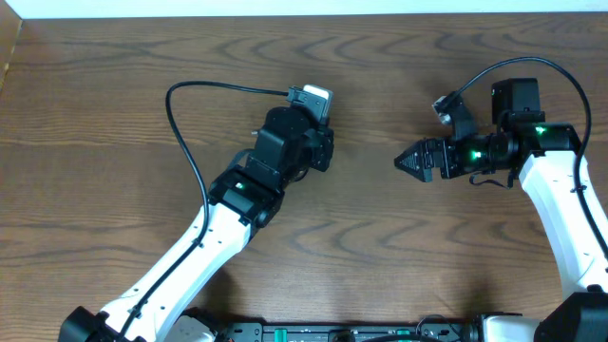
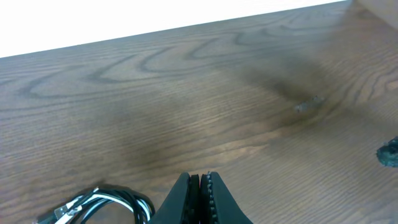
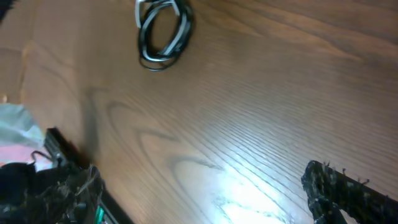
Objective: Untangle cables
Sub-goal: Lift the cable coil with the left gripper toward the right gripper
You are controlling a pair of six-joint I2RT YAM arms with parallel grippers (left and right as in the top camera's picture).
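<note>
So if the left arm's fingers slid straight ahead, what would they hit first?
Likely nothing: ahead of the shut left fingers lies only bare table, up to its far edge. The coiled cables sit beside them, not ahead.

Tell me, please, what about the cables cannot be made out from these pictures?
Left wrist view: the cable coil is cut off by the bottom edge, beside the shut left gripper, so its full shape is not shown.
Right wrist view: blur hides the coil's plugs and how the black and white cords cross.
Overhead view: the coil does not show; the left arm seems to cover it.
</note>
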